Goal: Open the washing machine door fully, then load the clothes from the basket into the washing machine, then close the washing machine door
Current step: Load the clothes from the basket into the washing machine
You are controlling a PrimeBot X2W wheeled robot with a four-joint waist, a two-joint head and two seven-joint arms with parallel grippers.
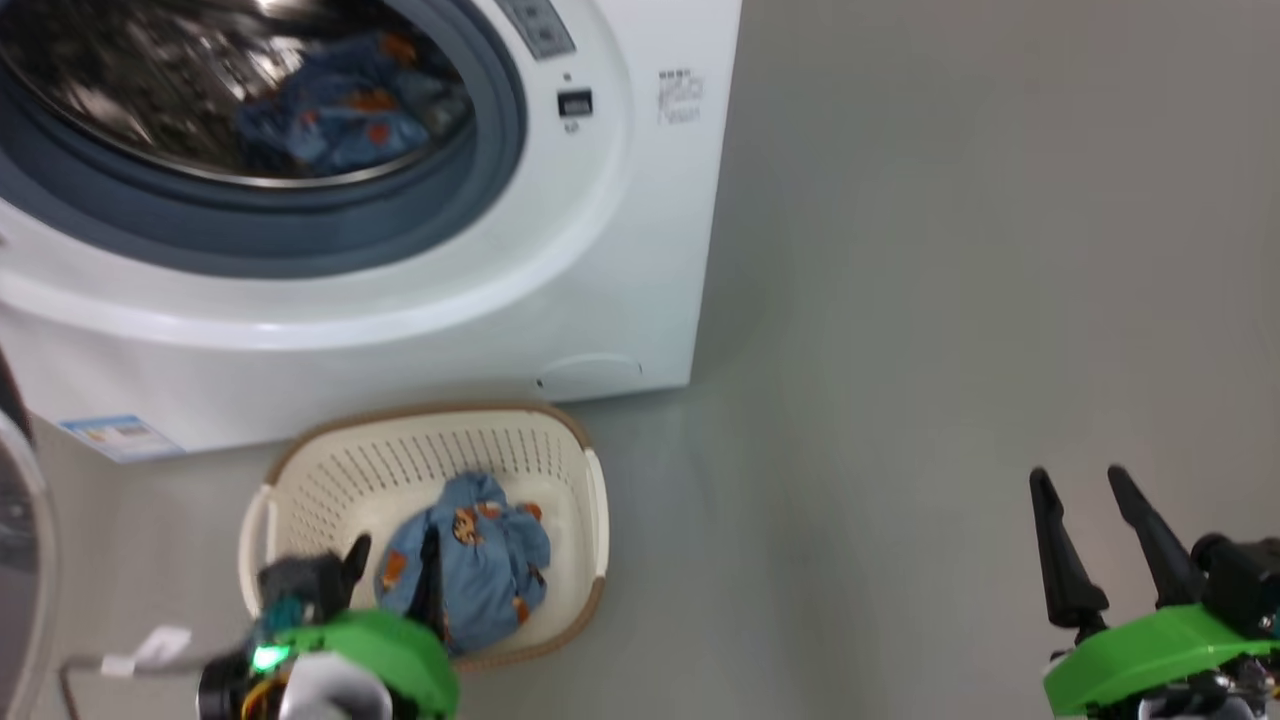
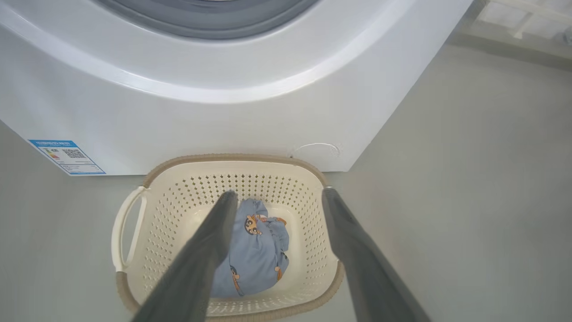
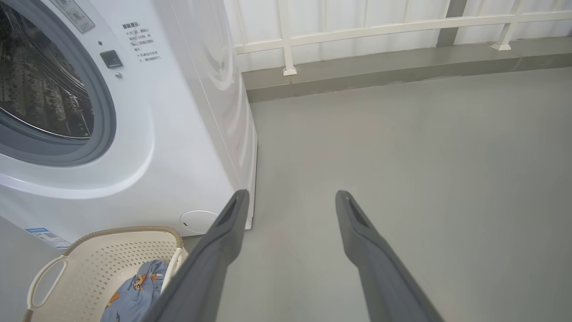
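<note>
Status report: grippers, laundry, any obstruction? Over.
Left gripper open above cream perforated plastic basket, one light blue printed garment bundle inside. Right gripper open, empty, over grey floor. Second bundle in white washer's steel drum. Nothing between fingers and bundle.

I see the basket (image 1: 400, 470) just nearer than the washing machine (image 1: 600, 250), one bundle of clothes (image 1: 490, 560) in it, another bundle (image 1: 340, 110) in the drum (image 1: 150, 100); left gripper (image 1: 396, 538) above the basket, right gripper (image 1: 1077, 473) well to its right.
</note>
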